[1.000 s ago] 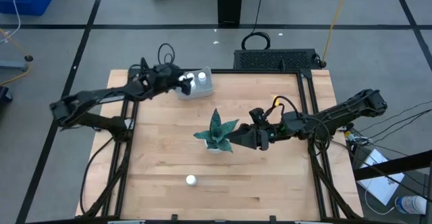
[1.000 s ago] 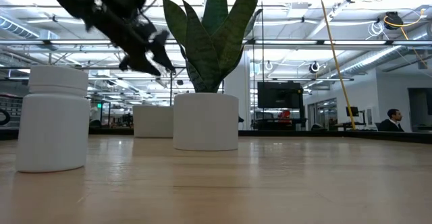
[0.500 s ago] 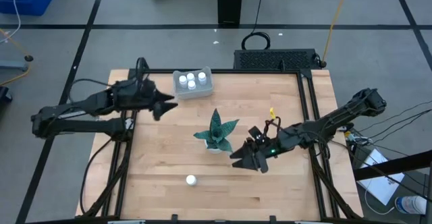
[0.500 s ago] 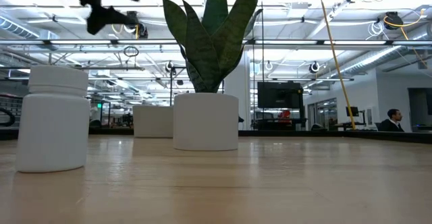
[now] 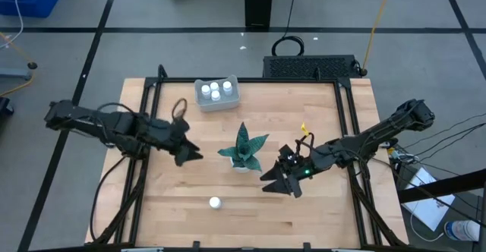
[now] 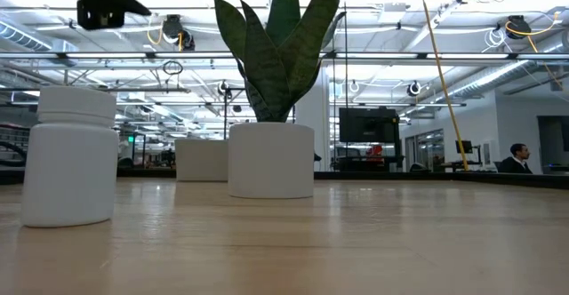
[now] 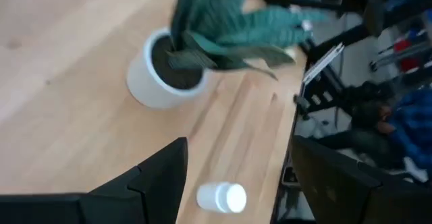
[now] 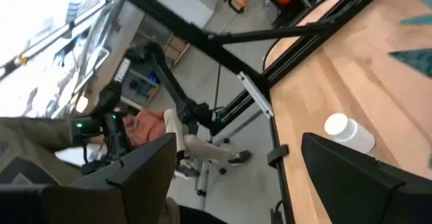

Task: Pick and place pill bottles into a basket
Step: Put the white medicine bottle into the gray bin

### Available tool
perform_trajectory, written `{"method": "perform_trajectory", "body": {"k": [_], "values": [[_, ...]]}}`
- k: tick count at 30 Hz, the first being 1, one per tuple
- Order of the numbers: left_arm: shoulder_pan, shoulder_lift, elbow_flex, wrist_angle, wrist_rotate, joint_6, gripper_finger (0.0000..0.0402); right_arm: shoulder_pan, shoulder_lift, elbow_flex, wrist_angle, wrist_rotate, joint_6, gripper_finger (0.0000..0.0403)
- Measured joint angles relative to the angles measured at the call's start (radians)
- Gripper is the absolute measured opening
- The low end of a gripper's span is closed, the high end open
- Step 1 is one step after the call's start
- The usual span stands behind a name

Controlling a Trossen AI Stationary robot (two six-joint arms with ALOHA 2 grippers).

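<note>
Bottle (image 5: 215,203) stands upright on table (image 5: 319,214), cap upward.

Wooden table (image 5: 319,123), basket (image 5: 218,104), potted plant (image 5: 243,150), lone pill bottle (image 5: 215,203)

pill bottle (image 6: 69,156) standing left, potted plant (image 6: 271,91) centre, basket (image 6: 202,160) behind

In the low view the plant pot (image 6: 271,160) hides most of the basket (image 6: 202,160), and the lone pill bottle (image 6: 69,155) is fully in frame at the left. The left claw (image 6: 105,2) is only partly in frame there. The person (image 8: 172,133) beyond the counter is blurred.
</note>
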Motion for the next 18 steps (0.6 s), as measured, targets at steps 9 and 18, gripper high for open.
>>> {"method": "perform_trajectory", "body": {"k": [9,18], "values": [[-0.176,0.318,0.223,-0.152,-0.085,-0.037,0.0264,0.024,-0.01,0.0,-0.022,0.031,-0.119,0.0306],[-0.212,0.458,0.309,-0.151,-0.099,-0.091,0.0264,0.071,-0.133,0.0,-0.327,0.133,-0.371,0.0097]]}}
